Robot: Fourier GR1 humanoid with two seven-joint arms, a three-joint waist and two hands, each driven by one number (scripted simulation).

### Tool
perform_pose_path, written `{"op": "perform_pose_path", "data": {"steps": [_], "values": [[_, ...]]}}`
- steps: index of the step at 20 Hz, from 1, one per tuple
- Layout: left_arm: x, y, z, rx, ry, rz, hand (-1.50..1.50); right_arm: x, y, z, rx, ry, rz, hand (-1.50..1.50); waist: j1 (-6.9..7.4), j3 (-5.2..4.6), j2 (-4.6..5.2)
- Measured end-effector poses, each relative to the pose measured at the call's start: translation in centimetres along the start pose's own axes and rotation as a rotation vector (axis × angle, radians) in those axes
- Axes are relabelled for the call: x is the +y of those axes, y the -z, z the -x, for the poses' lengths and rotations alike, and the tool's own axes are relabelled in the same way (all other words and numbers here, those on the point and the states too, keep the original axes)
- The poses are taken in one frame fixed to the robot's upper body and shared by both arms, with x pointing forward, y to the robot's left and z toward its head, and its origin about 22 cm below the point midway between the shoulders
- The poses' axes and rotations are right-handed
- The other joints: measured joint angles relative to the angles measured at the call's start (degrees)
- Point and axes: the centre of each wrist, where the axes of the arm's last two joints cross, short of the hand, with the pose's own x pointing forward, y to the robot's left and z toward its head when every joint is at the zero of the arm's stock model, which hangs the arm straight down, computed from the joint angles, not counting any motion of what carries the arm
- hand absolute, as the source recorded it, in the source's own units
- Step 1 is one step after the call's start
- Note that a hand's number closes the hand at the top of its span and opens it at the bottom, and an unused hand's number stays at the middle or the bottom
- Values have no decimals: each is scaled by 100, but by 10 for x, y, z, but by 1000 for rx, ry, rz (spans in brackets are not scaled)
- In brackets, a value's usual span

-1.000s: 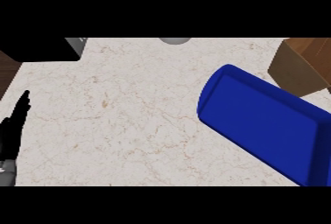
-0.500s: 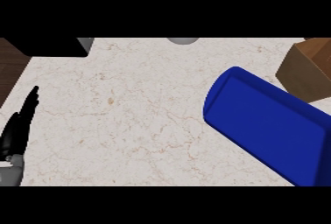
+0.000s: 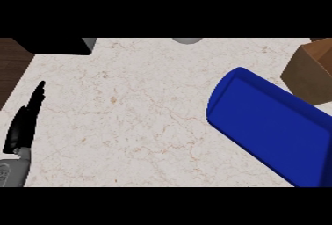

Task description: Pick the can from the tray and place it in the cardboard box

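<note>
Marble-patterned counter (image 3: pixel 142 118) carries a blue tray (image 3: pixel 272 132) at right, its visible floor bare; no can shows. Brown cardboard box (image 3: pixel 311 74) sits just beyond it. Left hand (image 3: pixel 26 121) rests at the left edge, fingers straight, released.

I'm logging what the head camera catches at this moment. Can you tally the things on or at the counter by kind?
Blue tray: 1
Cardboard box: 1
Robot hand (left, at the left edge, fingers straight): 1
Grey round thing at the top edge, too cut off to identify: 1
Can: 0 visible
Black boxy thing at the top left: 1
Total: 5
</note>
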Motion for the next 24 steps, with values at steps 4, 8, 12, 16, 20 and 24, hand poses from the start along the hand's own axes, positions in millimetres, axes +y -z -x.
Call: {"op": "perform_pose_path", "data": {"steps": [4,8,12,16,20,24], "values": [[-2,1,-3,-15,-1,4,0,18,12,-12,27,43,-18,150,71,8,29],[0,7,-11,-27,-6,10,0,31,21,-22,56,54,-30,150,138,12,66],[-1,9,-15,-40,-5,18,0,55,25,-30,89,28,-41,150,210,17,97],[-4,9,-19,-46,-8,28,0,74,23,-29,165,29,-37,-150,268,19,125],[-5,8,-17,-51,-6,25,0,87,20,-28,239,91,-71,-150,299,25,149],[-6,8,-17,-54,-9,34,0,97,21,-31,249,140,-76,-150,315,29,158]]}}
